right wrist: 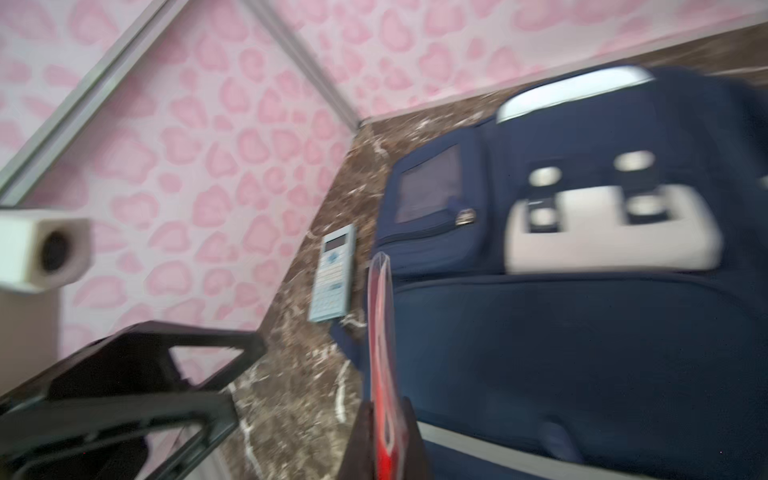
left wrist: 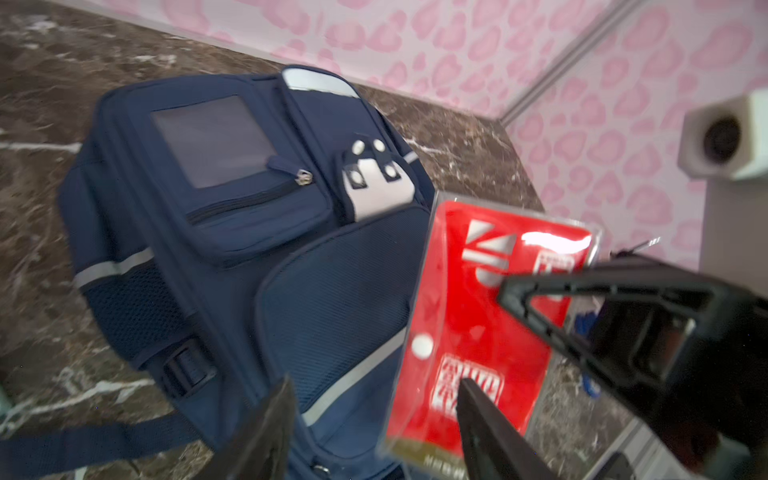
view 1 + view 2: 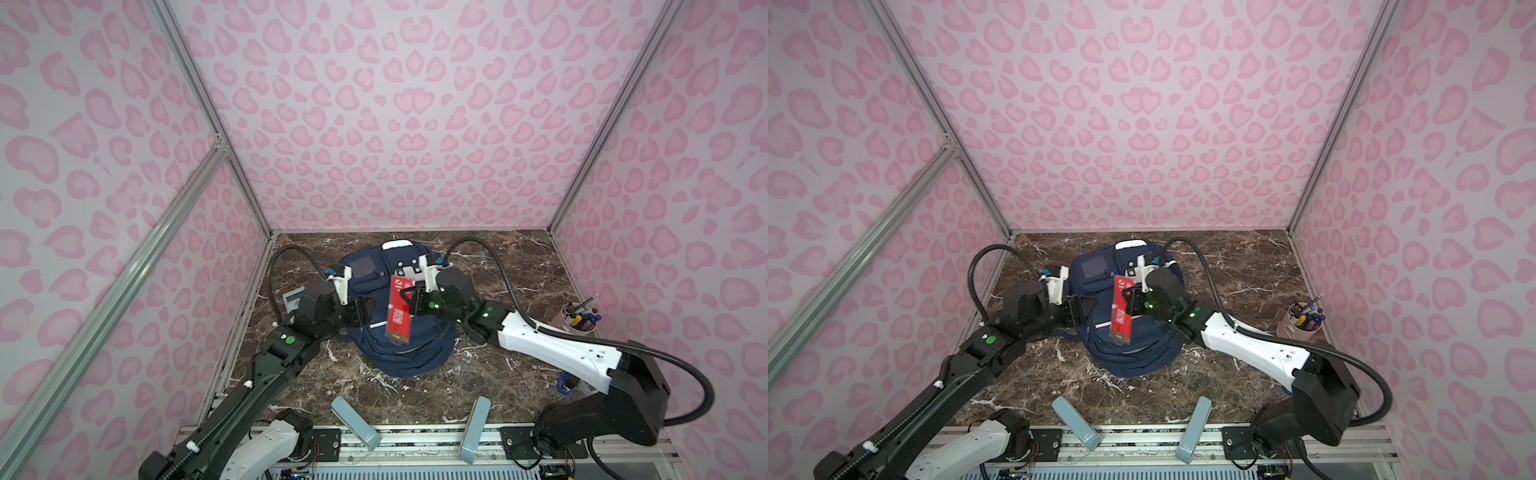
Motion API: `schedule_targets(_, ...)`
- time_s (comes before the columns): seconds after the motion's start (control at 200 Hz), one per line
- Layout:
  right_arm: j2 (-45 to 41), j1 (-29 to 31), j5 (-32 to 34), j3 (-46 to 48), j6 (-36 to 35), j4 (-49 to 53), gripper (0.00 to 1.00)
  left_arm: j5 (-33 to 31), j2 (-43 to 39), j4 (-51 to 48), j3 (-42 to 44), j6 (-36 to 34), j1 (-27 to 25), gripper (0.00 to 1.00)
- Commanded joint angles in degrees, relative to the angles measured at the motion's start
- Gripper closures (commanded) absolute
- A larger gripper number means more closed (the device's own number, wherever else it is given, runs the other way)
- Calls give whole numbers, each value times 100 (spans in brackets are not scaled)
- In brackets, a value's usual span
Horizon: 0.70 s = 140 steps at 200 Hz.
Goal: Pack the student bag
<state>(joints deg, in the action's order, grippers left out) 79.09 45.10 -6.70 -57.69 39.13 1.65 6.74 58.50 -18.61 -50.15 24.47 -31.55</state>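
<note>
- Shows the student bag [image 3: 409, 361] flat at the middle of the surface [image 3: 519, 374], front pockets up, between both arms
- Looks soft and floppy, probably light while unfilled; sags under a pinch; best taken by a zip pull or pocket rim, not the broad panel
- Finds right jaws clamped on a red packet [image 3: 398, 316] above the bag; left jaws parted, holding nothing, close beside it

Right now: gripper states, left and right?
left gripper: open, empty.
right gripper: shut on red pack.
</note>
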Motion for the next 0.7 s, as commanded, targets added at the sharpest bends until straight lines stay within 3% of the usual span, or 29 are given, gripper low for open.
schedule_targets(0.0,-726,-466,221,593,-212,520,100,-786,667,-412,-539,-1089,-788,35)
schedule_targets(0.17,-1842,-1768,12,1305,-246,1357,100,-1875,2164,-795,-1453,-1929,-1953,34)
schedule_targets(0.37,-2707,-3118,-610,1651,-438,1974,100,-2272,3430,-1029,-2014,-1997,-2306,25)
schedule_targets(0.62,-2952,-3607,-971,1815,-559,2135,100,-2841,4432,-799,-2268,-1889,-2523,17)
schedule_targets(0.645,-2948,-3610,-1016,1856,-528,2099,100,-2978,4517,-864,-2333,-1825,-2523,19)
schedule_targets(0.695,-2967,-3600,-1153,1975,-445,1956,100,-3240,4607,-936,-2439,-1770,-2523,33)
